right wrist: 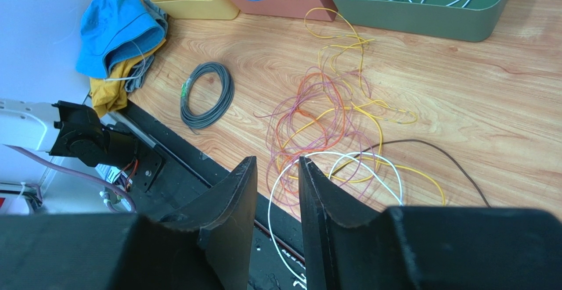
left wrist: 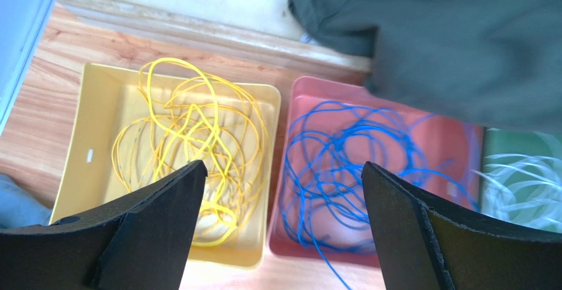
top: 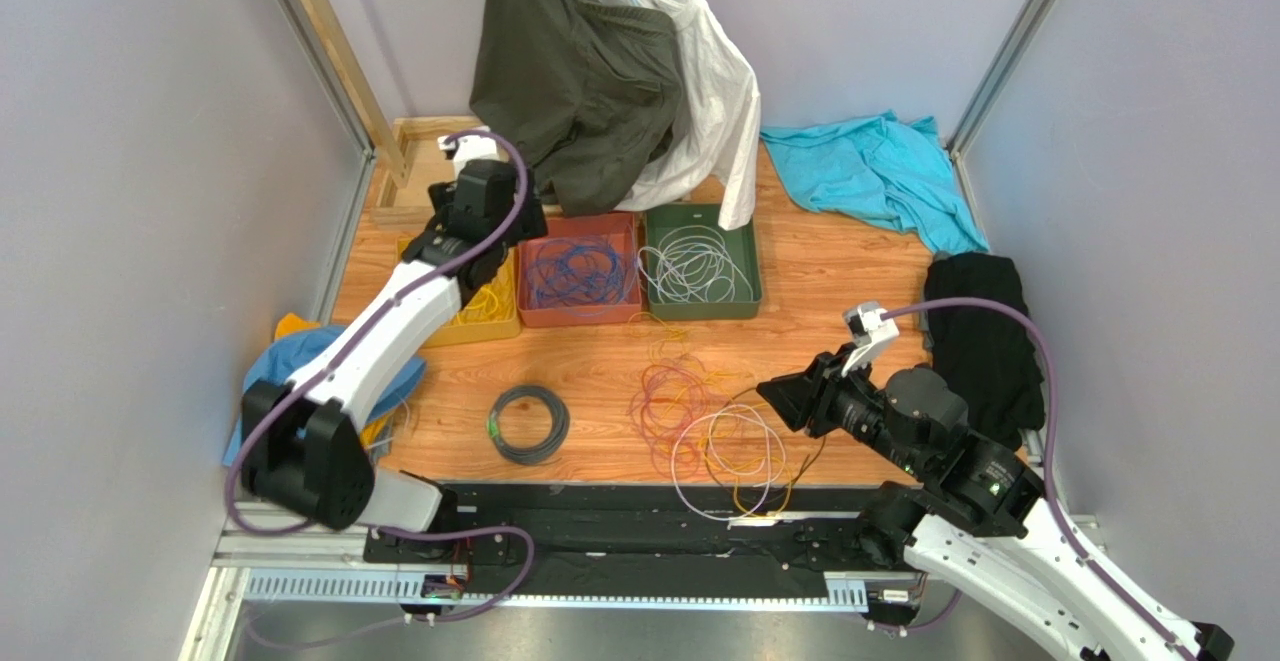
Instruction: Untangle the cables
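The tangled cables (top: 718, 418) lie on the wooden table near its front edge: pink, orange, yellow and white loops (right wrist: 323, 125), plus a dark strand (right wrist: 422, 146). A coiled dark grey cable (top: 528, 424) rests apart to their left. My right gripper (right wrist: 277, 160) hovers over the tangle's near side with a narrow gap between its jaws; a white loop (right wrist: 333, 158) runs under that gap, unpinched. My left gripper (left wrist: 283, 171) stands wide open and empty above the seam between the yellow tray (left wrist: 99, 99) of yellow cable and the red tray (left wrist: 455, 138) of blue cable.
A green tray (top: 700, 301) holds white cable. Olive and white garments (top: 601, 61) hang at the back over the trays. A teal shirt (top: 872, 166), a black garment (top: 980, 331) and a blue cloth (top: 323, 369) lie along the sides. A black rail (top: 646, 519) lines the front edge.
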